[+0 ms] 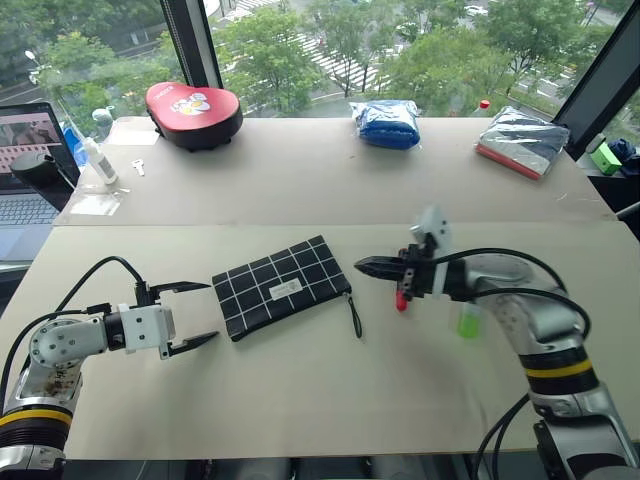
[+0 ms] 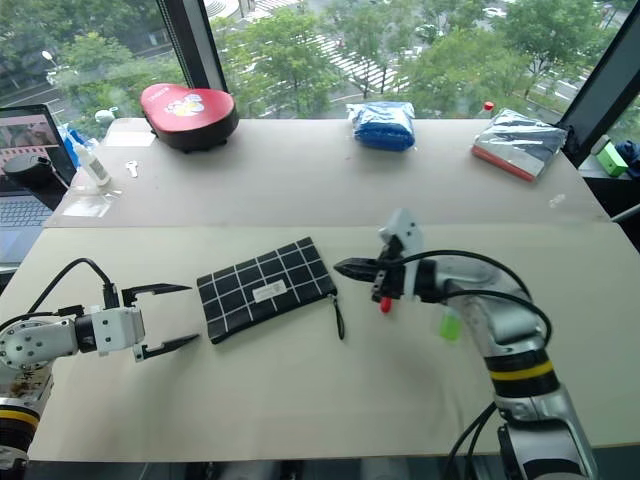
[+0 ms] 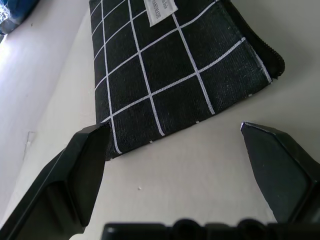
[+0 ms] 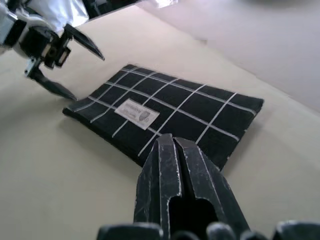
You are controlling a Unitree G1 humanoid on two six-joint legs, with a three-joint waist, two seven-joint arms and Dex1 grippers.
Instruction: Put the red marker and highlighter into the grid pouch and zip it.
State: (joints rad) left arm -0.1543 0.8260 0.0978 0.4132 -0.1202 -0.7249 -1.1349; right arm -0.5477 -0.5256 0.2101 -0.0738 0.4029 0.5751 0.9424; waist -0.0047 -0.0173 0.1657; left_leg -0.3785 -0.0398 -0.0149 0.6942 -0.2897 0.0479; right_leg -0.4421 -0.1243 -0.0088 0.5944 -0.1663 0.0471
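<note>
- The left tool [image 1: 193,314] is wide open and holds nothing. Its two fingers [image 3: 85,165] sit just beside the near end of the grid pouch [image 1: 281,286].
- The right tool [image 1: 372,267] is shut tight with nothing between its tips. It points at the other end of the pouch, near the black strap [image 1: 355,315].
- The pouch lies flat on the worktop [image 1: 300,390], between the two tools.
- The red marker [image 1: 401,299] shows just under the right tool.
- The highlighter [image 1: 468,321] shows beside the right arm.
</note>
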